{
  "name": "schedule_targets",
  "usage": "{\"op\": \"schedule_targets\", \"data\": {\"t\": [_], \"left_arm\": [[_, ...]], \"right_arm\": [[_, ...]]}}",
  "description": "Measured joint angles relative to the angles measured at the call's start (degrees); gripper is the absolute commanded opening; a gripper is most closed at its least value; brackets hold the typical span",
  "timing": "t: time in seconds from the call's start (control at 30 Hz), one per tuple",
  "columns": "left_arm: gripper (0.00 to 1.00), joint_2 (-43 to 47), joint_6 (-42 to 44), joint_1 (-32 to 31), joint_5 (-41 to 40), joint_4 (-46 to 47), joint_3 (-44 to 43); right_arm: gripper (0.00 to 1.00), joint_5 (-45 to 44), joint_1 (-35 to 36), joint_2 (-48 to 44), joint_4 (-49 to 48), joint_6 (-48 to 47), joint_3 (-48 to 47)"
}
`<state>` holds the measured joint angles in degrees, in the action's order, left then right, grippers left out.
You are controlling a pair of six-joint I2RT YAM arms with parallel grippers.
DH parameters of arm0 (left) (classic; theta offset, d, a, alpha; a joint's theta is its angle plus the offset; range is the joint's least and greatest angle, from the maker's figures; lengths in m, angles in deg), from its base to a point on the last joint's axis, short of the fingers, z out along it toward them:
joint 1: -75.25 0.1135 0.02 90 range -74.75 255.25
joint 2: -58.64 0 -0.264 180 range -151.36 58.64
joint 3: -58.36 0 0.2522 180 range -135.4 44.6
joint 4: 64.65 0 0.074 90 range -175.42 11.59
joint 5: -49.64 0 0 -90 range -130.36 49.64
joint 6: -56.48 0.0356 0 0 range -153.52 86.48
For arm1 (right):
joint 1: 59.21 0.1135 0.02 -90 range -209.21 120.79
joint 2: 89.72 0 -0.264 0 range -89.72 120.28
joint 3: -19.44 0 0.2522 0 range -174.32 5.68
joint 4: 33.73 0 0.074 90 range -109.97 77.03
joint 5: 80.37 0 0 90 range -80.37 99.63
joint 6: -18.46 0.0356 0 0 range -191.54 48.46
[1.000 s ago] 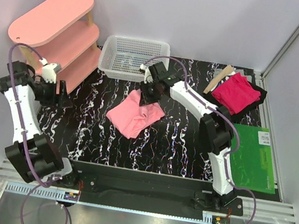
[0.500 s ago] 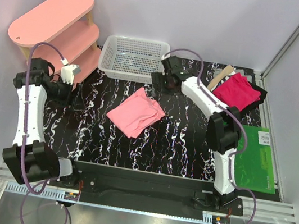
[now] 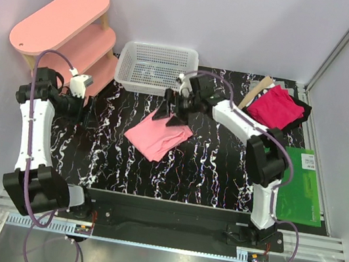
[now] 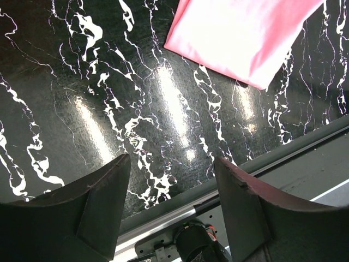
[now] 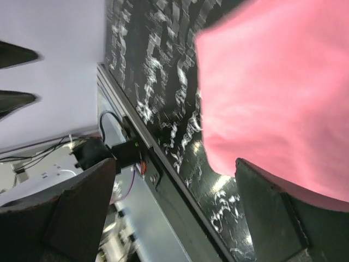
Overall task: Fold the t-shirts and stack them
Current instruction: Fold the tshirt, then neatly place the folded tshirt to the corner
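Observation:
A light salmon-pink t-shirt (image 3: 158, 136) lies folded in the middle of the black marbled table. My right gripper (image 3: 170, 116) hovers over its far edge, jaws wide open and holding nothing. In the right wrist view the t-shirt (image 5: 278, 93) fills the upper right, and the right gripper (image 5: 174, 169) is spread over its edge. A deep magenta-red t-shirt (image 3: 275, 108) lies at the back right on a dark cloth. My left gripper (image 3: 88, 107) is open and empty by the shelf unit. The left wrist view has the pink t-shirt (image 4: 245, 33) far ahead of the left gripper (image 4: 172, 164).
A white mesh basket (image 3: 157, 67) stands at the back centre. A pale-pink oval shelf unit (image 3: 67, 34) stands at the back left, close to my left arm. A green mat (image 3: 295, 187) lies at the right edge. A tan strip (image 3: 257, 91) lies beside the red shirt.
My right gripper let go of the pink t-shirt, opened wide, swung back toward the basket, then returned over the shirt's far edge. My left arm shifted right, then held still.

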<state>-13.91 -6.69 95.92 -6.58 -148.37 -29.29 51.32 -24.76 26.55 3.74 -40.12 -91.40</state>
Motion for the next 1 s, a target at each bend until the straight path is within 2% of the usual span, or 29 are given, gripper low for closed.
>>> {"op": "schedule_targets", "data": {"t": [0.17, 0.33, 0.67, 0.87, 1.0], "left_arm": [[0.68, 0.0, -0.4, -0.1, -0.2, 0.2, 0.0], [0.68, 0.0, -0.9, -1.5, -0.7, 0.2, -0.1], [0.68, -1.2, -5.5, -16.1, -4.5, 1.3, -5.1], [0.68, -3.8, -8.0, -17.9, -4.3, 2.8, -5.7], [0.67, -4.7, -9.5, -23.0, -5.7, 4.3, -3.2]], "right_arm": [[0.98, 3.9, 0.0, 5.9, -1.3, 3.3, 7.2], [0.99, 5.1, -0.2, 8.0, -1.9, 4.5, 11.6], [1.00, 11.0, -1.3, 9.0, -7.3, 6.5, 15.6], [1.00, 8.0, -1.2, 5.4, -4.0, 5.3, 15.6], [1.00, 4.1, -2.3, 1.7, 2.1, 1.7, 9.2]]}}
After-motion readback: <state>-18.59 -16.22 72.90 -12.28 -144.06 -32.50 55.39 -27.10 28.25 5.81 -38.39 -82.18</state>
